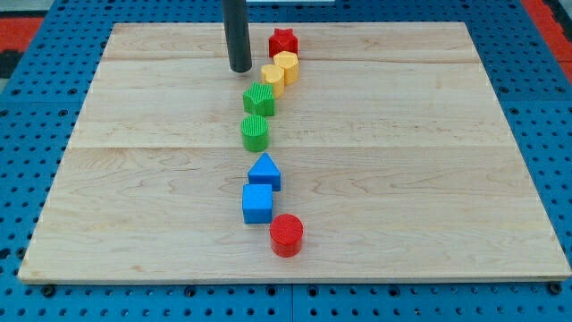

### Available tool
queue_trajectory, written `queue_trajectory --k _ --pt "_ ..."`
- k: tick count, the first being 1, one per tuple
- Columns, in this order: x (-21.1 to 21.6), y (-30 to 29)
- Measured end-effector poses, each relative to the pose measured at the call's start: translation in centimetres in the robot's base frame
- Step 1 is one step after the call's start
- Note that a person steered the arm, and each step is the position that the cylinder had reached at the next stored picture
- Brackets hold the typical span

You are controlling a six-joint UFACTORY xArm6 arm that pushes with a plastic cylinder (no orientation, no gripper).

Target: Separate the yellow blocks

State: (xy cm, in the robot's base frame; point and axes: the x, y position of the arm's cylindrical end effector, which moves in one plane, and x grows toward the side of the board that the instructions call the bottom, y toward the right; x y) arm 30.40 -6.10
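The wooden board (375, 179) fills most of the frame, lying on a blue pegboard table (545, 134) that shows around its edges. The board's left and right halves are bare wood, with wide room on both sides of the blocks. The dark rod comes down from the top edge of the frame, where its upper part is cut off; my tip (239, 70) rests on the board in the upper middle, just left of the yellow pair and apart from them. It is a plain rod, with nothing to spread or pinch.

The blocks run in a loose line down the middle. At the bottom sits a red cylinder (287, 235), touching or nearly touching the blue cube (257, 203) above it, then a blue triangular block (264, 172). Higher up are a green cylinder (255, 132) and a second green block (259, 98), its shape hard to make out. The two yellow blocks, the lower one (273, 79) and the upper one (286, 65), press together, their exact shapes unclear. A red star (283, 42) stands behind them, partly hidden, near the top edge.
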Motion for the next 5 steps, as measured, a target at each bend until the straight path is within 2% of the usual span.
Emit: queue_trajectory --k 2,3,4,5 --pt "0.9 11.6" --pt "1.5 10.7" --pt "-1.7 7.1" --pt "-2.2 5.8"
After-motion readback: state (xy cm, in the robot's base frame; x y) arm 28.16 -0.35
